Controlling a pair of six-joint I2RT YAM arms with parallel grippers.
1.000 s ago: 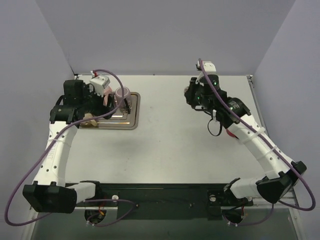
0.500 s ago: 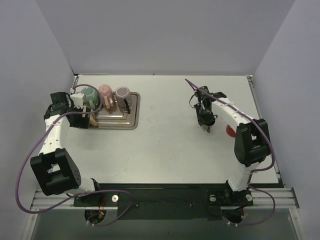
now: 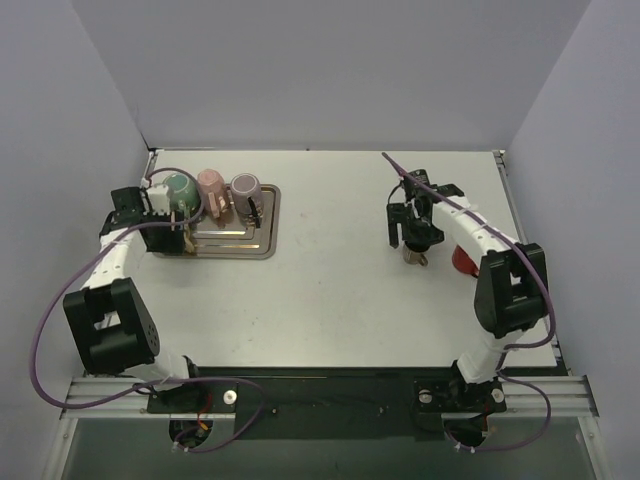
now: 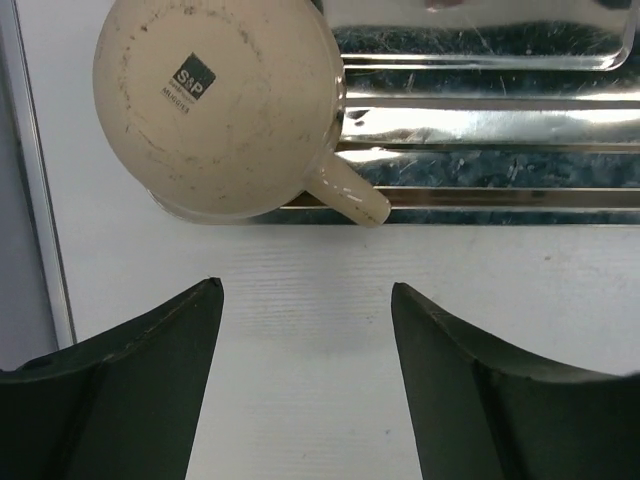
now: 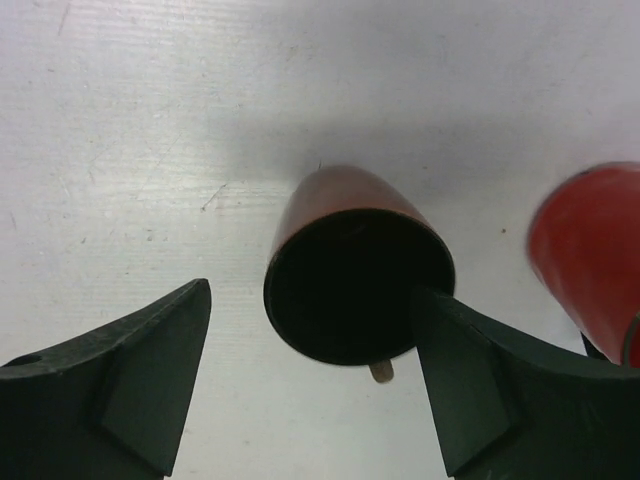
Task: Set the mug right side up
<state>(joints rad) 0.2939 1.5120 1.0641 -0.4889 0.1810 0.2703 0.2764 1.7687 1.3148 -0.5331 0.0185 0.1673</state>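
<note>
A brown mug [image 5: 355, 270] stands upright on the white table, its dark mouth facing the right wrist camera. My right gripper [image 5: 312, 290] is open around it, the right finger close against the rim. In the top view this mug [image 3: 415, 256] shows just below the right gripper [image 3: 413, 238]. A cream mug [image 4: 220, 105] rests upside down, base up, at the left end of the metal tray [image 4: 480, 120]. My left gripper [image 4: 305, 295] is open and empty, hanging over bare table short of that mug's handle.
A green mug [image 3: 180, 190], a pink mug [image 3: 210, 183] and a grey-purple mug [image 3: 245, 185] stand along the back of the tray [image 3: 262, 240]. A red rounded object [image 5: 590, 250] lies just right of the brown mug. The table's left edge [image 4: 35, 200] runs beside the cream mug.
My right gripper was shut and has now opened around the brown mug, which stays standing on the table. The left arm has shifted in the last half second.
</note>
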